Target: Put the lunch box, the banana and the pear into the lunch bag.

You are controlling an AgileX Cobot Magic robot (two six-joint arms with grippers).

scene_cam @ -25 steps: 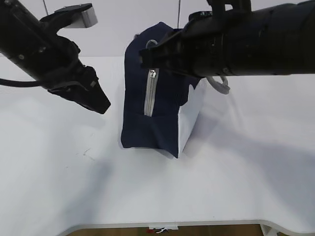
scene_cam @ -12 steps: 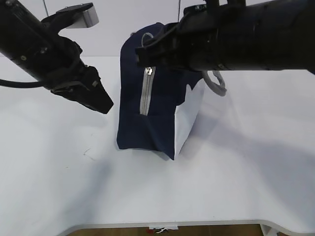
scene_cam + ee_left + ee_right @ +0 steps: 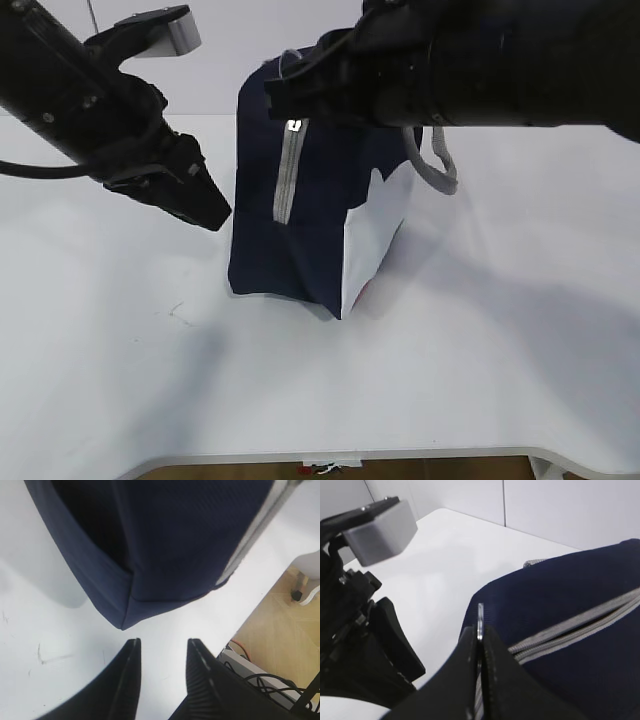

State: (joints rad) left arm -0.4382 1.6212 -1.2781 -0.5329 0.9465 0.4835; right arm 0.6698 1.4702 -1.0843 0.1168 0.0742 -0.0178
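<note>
The navy-blue lunch bag [image 3: 315, 215] stands on the white table, with a white lower corner panel and a grey handle [image 3: 437, 168] hanging at its right. Its grey zipper [image 3: 287, 170] runs down the near end. My right gripper [image 3: 292, 100] is at the bag's top near end, shut on the zipper's metal ring pull [image 3: 480, 620]. My left gripper [image 3: 205, 205] hovers left of the bag, open and empty, its fingertips [image 3: 133, 652] just short of the bag's lower corner [image 3: 122, 622]. The lunch box, banana and pear are out of view.
The white table [image 3: 300, 380] ends at a front edge near the bottom of the exterior view. Past the table's edge in the left wrist view lie a wooden floor [image 3: 280, 615] and cables.
My right gripper has moved left with the zipper pull, and the bag has slid and tilted left with it, closer to my left gripper. The left arm has stayed in place.
</note>
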